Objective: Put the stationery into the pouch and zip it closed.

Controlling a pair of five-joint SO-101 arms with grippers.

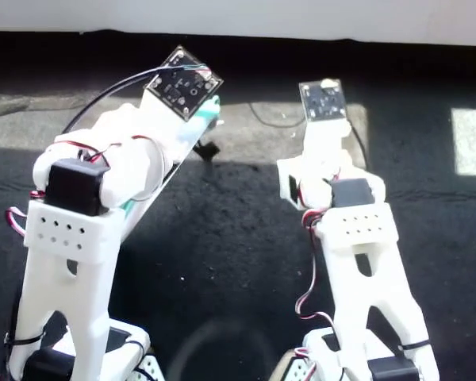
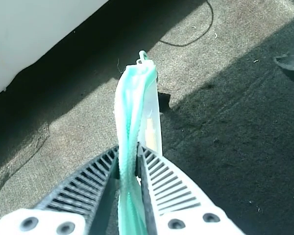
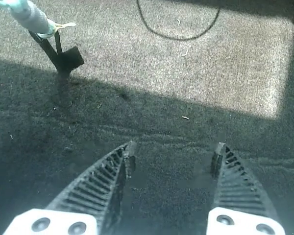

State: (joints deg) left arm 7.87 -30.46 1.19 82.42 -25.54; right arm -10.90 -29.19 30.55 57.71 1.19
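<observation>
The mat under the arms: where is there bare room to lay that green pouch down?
Bare mat lies in the shade under the open right hand, up to the sunlit strip, where a thin black cable loops. It is tightest around the pouch, gripped by the left hand.

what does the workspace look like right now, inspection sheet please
surface: dark felt-like mat, with a sunlit band at its far side
job's things: pouch with a teal zip edge, gripped at one end; a small shadow lies on the mat by its far end
clutter: nothing seen
grippers: left gripper shut on the pouch; right gripper open above the mat, empty
cables: thin black cable lying on the mat; red wires along an arm
surroundings: white wall behind the mat
</observation>
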